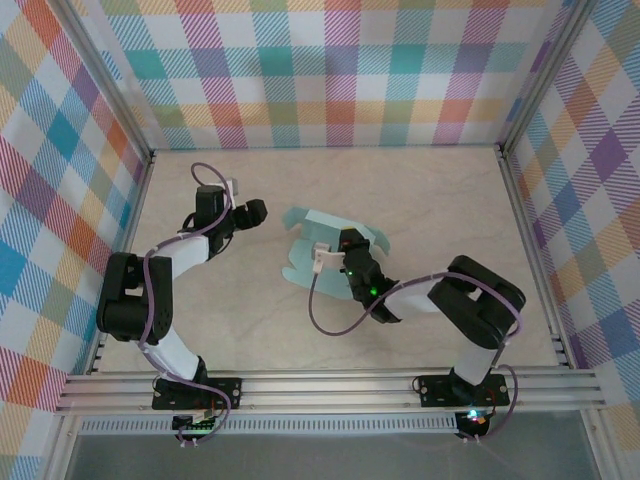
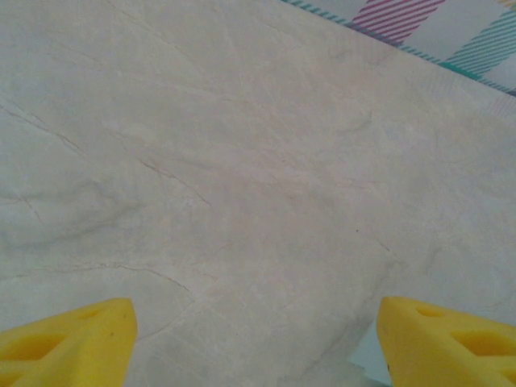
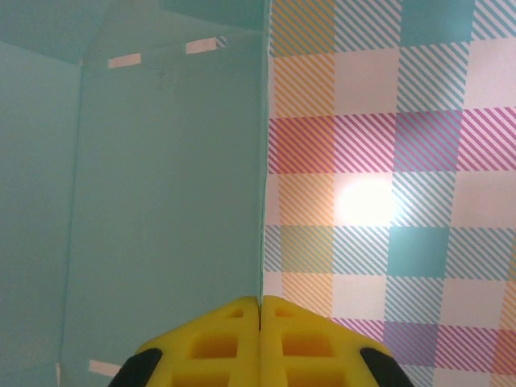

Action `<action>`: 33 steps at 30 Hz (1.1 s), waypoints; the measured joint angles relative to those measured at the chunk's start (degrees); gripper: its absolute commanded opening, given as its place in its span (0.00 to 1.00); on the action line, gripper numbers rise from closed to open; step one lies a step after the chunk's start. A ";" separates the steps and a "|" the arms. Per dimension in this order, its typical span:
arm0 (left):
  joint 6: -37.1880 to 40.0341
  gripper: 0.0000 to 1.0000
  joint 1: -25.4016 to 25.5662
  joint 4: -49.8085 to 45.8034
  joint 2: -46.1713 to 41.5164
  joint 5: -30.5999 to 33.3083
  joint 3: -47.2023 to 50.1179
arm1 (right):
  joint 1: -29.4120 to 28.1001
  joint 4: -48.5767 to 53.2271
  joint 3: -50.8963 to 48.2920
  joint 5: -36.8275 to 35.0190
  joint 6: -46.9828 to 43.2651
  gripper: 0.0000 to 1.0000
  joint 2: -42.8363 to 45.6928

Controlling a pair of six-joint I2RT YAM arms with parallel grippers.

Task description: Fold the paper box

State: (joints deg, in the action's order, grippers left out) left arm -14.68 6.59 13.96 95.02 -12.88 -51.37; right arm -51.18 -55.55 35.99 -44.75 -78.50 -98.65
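Note:
The paper box [image 1: 305, 222] is a pale mint-teal card sheet with flaps, partly raised at the middle of the table. My right gripper [image 1: 345, 247] is over its middle. In the right wrist view the yellow fingers [image 3: 218, 339] are shut on the card's thin edge, and the paper box [image 3: 161, 201] spreads up and to the left with creases and small white slots. My left gripper [image 1: 257, 210] hangs just left of the sheet. In the left wrist view that gripper [image 2: 258, 343] stands open over bare table, a corner of the paper box [image 2: 367, 359] beside its right fingertip [image 2: 447, 339].
The pale marble table [image 1: 430, 200] is boxed in by plaid walls [image 1: 330, 70] at the back and both sides. An aluminium rail [image 1: 330, 385] runs along the near edge, where both arm bases sit. Purple cables loop off each arm.

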 measured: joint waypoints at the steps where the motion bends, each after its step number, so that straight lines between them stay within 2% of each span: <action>1: -0.07 0.78 -0.04 -0.44 -0.02 -0.02 0.00 | -0.11 0.92 -0.24 -0.02 0.63 0.00 0.79; 14: -0.07 0.78 -0.26 -3.58 -0.02 -1.46 0.26 | -6.29 6.88 -3.54 -0.24 5.73 0.00 5.27; 23: -0.07 0.78 -0.26 -4.87 0.02 -3.30 0.28 | -6.82 8.98 -4.42 -0.50 5.70 0.00 10.97; 33: -0.09 0.78 -0.26 -5.05 1.16 -4.74 0.26 | -7.76 19.37 -4.48 0.07 8.50 0.00 19.21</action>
State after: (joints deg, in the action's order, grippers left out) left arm -14.76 6.33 8.91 96.18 -17.63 -51.11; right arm -58.94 -36.18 31.51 -44.69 -70.00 -79.44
